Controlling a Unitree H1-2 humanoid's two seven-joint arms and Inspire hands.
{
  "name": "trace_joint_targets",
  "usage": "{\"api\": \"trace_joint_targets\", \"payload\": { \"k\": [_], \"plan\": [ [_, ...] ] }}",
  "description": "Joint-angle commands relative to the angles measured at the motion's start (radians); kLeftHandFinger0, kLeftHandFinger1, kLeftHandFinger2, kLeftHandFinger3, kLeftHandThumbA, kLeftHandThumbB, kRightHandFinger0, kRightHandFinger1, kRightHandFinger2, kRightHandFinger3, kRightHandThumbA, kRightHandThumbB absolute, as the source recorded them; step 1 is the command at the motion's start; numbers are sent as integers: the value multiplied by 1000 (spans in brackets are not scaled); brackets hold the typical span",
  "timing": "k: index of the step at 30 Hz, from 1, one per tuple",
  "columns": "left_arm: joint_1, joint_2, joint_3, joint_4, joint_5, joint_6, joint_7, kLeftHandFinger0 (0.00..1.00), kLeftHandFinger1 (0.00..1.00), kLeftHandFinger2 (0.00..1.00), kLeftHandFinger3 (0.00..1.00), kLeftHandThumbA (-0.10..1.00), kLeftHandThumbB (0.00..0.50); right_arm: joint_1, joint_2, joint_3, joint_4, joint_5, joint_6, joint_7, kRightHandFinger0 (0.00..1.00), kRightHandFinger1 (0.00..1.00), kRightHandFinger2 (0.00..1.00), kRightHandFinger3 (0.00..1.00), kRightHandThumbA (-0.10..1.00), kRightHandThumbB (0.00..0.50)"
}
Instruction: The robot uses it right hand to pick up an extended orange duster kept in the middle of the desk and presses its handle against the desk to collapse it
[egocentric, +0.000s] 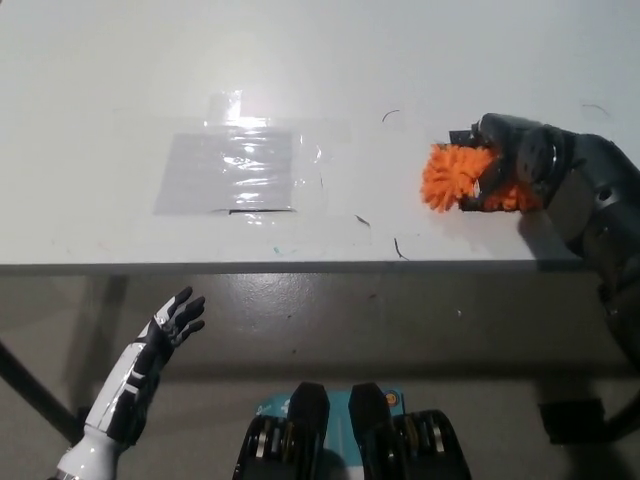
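The orange duster (455, 177) lies on the white desk (330, 60) at the right, its fluffy head showing left of my black right hand (505, 160). That hand is shut on the duster, its fingers wrapped over the top and covering much of the orange head. The handle is hidden under the hand and forearm. My white left hand (172, 320) rests below the desk's front edge at the lower left, fingers spread and holding nothing.
A clear plastic sheet (232, 168) is taped flat on the desk left of centre. Small dark marks (398, 247) dot the surface near the front edge (300, 266). Grey floor lies below the desk.
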Motion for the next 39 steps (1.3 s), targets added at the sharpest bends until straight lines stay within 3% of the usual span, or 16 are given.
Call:
{"api": "trace_joint_targets", "payload": {
  "k": [1, 2, 4, 5, 6, 7, 10, 13, 15, 16, 18, 20, 21, 30, 37, 39],
  "plan": [
    [-18, 12, 8, -38, -12, -12, -1, 1000, 1000, 1000, 1000, 1000, 303, -24, -52, 8, -12, -42, -93, -338, 0, 82, 240, 410, -100, 215],
    [-18, 12, 8, -39, -13, -12, -2, 1000, 1000, 1000, 1000, 1000, 297, -26, -53, 7, -13, -41, -102, -348, 92, 191, 340, 487, -100, 236],
    [-19, 13, 8, -38, -16, -14, -4, 1000, 1000, 1000, 1000, 1000, 296, -29, -55, 5, -14, -40, -107, -353, 45, 144, 279, 522, -100, 252],
    [-17, 12, 9, -39, -17, -21, -4, 1000, 1000, 1000, 1000, 1000, 287, -26, -56, 4, -13, -39, -119, -368, 2, 18, 171, 404, -100, 232],
    [-18, 12, 9, -39, -21, -25, -5, 1000, 1000, 1000, 1000, 1000, 280, -28, -57, 0, -14, -36, -122, -373, 0, 1, 106, 267, -100, 219],
    [-22, 13, 10, -37, -26, -28, -8, 1000, 1000, 1000, 1000, 995, 274, -32, -58, -4, -14, -32, -121, -376, 0, 31, 170, 239, -100, 201],
    [-25, 12, 10, -39, -28, -23, -7, 1000, 1000, 1000, 1000, 987, 278, -36, -61, -36, -14, -2, -123, -394, 0, 220, 568, 288, -100, 194],
    [-24, 13, 10, -42, -32, -21, -10, 1000, 1000, 1000, 1000, 987, 283, -38, -67, -55, -15, 14, -141, -401, 0, 329, 765, 196, -100, 192],
    [-23, 13, 10, -41, -30, -23, -9, 1000, 1000, 1000, 1000, 993, 288, -40, -76, -72, -16, 23, -163, -422, 0, 431, 859, 220, -100, 187],
    [-24, 13, 11, -39, -29, -24, -8, 1000, 1000, 1000, 1000, 996, 289, -42, -80, -78, -17, 22, -174, -435, 0, 471, 905, 388, -100, 178],
    [-26, 13, 11, -37, -29, -25, -8, 1000, 1000, 1000, 1000, 999, 290, -44, -82, -84, -18, 18, -183, -443, 0, 502, 911, 785, -100, 176],
    [-26, 13, 11, -37, -29, -25, -8, 1000, 1000, 1000, 1000, 1000, 290, -44, -82, -88, -16, 15, -185, -446, 0, 506, 911, 900, -100, 177],
    [-10, 15, 13, -35, -31, -27, -8, 1000, 1000, 1000, 1000, 1000, 269, -76, -99, -129, -30, 52, -243, -450, 94, 534, 878, 868, -100, 184],
    [-3, 6, 14, -36, -30, -29, -1, 1000, 1000, 1000, 1000, 996, 266, -233, -155, -232, -122, 90, -309, -425, 0, 471, 860, 981, -100, 158],
    [9, 4, 9, -39, -31, -34, -5, 1000, 1000, 1000, 1000, 984, 264, -279, -186, -326, -260, 126, -318, -390, 0, 378, 789, 910, -100, 145],
    [7, -1, 3, -43, -30, -23, -5, 1000, 1000, 1000, 1000, 985, 276, -294, -169, -439, -368, 193, -367, -539, 0, 356, 755, 867, -100, 140]
  ]
}}
